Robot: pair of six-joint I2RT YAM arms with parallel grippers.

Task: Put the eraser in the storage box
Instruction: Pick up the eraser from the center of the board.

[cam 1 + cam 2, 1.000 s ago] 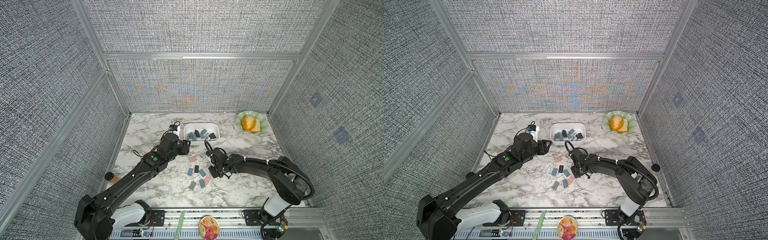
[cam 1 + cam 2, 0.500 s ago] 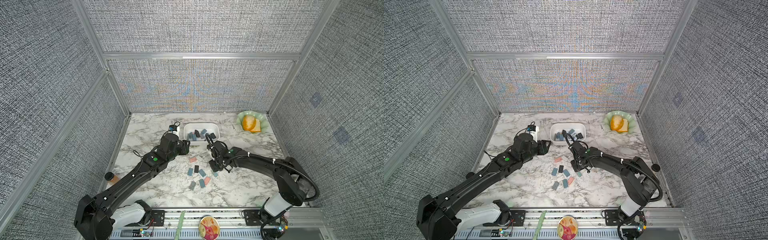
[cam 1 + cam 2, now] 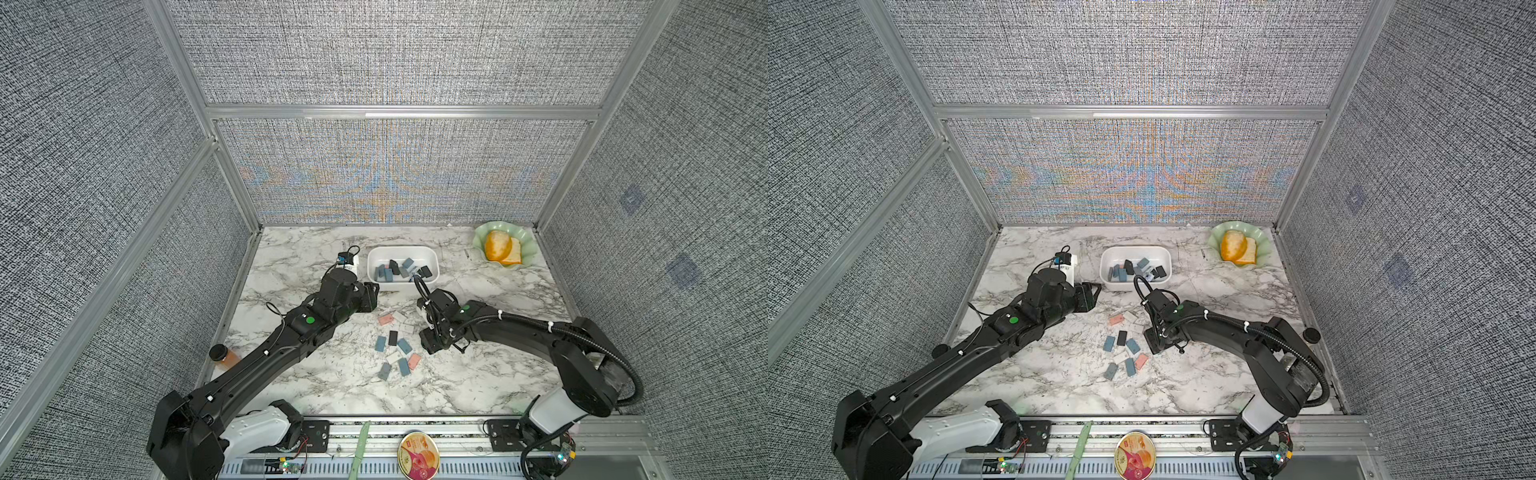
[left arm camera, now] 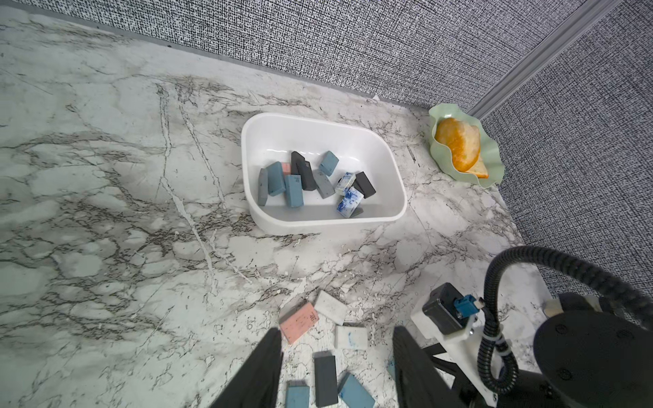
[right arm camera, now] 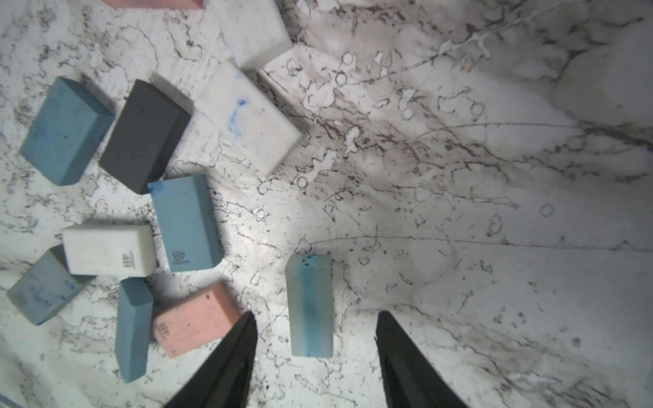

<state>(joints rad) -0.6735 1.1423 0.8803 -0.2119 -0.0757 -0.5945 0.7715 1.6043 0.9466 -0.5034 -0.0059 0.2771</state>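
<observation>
Right fingers are hanging partly open and empty astride a blue-streaked eraser lying on the worktop, lower centre of the right wrist frame, probably lining up a pinch, while left fingers, open and empty, are hovering clear beside the box, upper centre in a top view.

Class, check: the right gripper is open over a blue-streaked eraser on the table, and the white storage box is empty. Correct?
No: the left wrist view shows the storage box holding several erasers, not empty. The rest holds.
</observation>
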